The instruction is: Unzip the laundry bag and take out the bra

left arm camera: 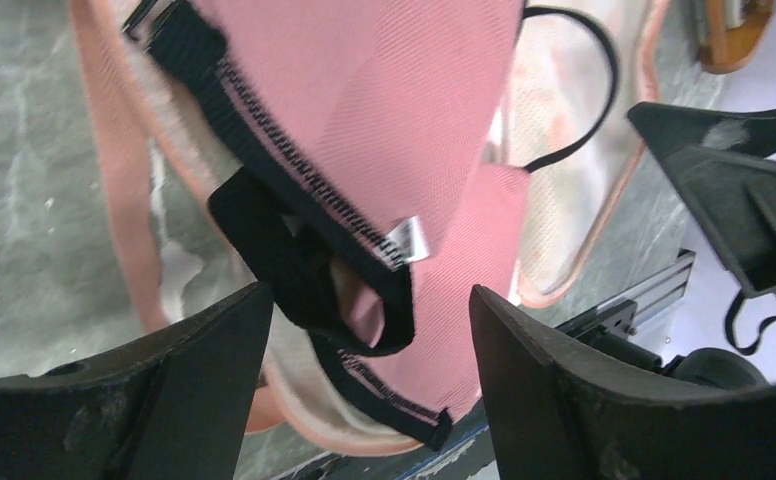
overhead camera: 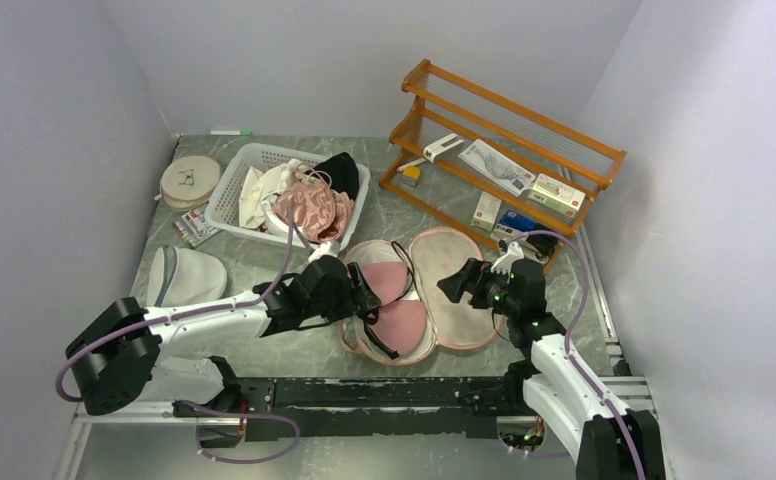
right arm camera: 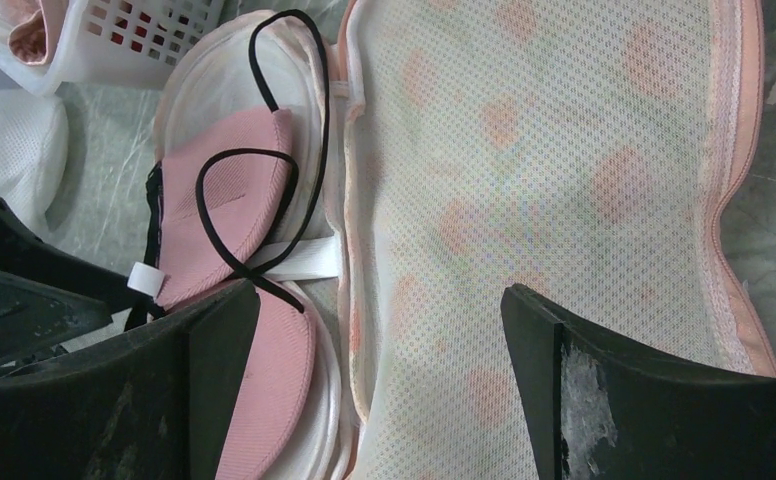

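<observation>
The peach laundry bag lies unzipped and spread flat in two halves at the table's middle. The dusty pink bra with black straps lies in its left half. My left gripper is open over the bra's left edge. In the left wrist view the gripper has its jaws apart on either side of the bra's black band, with the pink cup beyond. My right gripper is open above the bag's right half. In the right wrist view that gripper hovers over the mesh lining, and the bra is to its left.
A white basket holding a shiny pink satin garment stands at the back left. A white mesh dome bag lies at the left. A wooden rack with small boxes stands at the back right. Round discs lie in the far left corner.
</observation>
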Controlling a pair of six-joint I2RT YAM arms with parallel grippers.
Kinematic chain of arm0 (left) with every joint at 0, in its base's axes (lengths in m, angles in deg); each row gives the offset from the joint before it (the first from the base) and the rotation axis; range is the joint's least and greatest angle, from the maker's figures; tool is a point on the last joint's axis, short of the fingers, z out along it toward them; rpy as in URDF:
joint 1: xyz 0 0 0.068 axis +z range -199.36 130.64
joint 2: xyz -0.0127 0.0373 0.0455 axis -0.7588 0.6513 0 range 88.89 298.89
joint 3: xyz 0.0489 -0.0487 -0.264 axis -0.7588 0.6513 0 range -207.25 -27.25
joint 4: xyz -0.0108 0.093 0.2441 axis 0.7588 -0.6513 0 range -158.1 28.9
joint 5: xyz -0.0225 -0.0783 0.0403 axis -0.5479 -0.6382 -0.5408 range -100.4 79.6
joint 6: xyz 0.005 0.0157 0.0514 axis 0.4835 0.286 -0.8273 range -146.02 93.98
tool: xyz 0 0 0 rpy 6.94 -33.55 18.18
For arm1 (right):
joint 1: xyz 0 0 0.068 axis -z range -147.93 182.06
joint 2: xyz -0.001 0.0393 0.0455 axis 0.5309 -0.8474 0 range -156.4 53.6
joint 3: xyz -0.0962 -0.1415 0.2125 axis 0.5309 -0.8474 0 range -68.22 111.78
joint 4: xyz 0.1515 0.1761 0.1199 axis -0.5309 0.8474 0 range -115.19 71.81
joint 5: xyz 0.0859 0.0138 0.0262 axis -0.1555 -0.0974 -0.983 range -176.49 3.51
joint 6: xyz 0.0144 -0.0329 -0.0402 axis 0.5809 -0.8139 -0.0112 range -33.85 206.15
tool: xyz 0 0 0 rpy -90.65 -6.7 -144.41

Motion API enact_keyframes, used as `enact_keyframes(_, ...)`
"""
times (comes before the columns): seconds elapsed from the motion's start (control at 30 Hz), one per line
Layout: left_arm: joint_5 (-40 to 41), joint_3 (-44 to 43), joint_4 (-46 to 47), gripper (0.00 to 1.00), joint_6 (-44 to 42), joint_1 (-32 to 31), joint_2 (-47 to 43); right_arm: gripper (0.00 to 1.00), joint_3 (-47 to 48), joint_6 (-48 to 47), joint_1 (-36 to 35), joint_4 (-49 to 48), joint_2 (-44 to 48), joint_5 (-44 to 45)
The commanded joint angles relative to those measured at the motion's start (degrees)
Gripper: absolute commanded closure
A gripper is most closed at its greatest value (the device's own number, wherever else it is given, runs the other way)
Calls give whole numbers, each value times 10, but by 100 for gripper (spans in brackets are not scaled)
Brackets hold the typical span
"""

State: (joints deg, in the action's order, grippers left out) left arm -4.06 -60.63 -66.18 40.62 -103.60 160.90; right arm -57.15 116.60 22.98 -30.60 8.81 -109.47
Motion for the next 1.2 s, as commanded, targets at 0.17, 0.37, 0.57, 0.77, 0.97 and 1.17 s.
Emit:
enact_keyframes(0.17, -1, -36, 87, 27, -11, 4, 58, 7, -2, -7, -2, -18, -12, -6)
enact_keyframes(0.37, -5, -58, 88, 33, -25, 6, 92, 7, -3, -6, -2, -18, -13, -3)
enact_keyframes(0.57, -16, -56, 100, 51, -33, 15, 100, 7, 0, -6, -3, -18, -20, -2)
enact_keyframes(0.77, -24, -71, 77, 85, -54, 16, 62, 7, 1, -5, -3, -18, -25, 0)
enact_keyframes(0.97, -20, -113, 14, 93, -87, 16, -2, 8, 2, -5, -3, -17, -29, 3)
enact_keyframes(1.17, 0, -196, -68, 93, -142, 18, -48, 8, 2, -5, -5, -17, -30, 5)
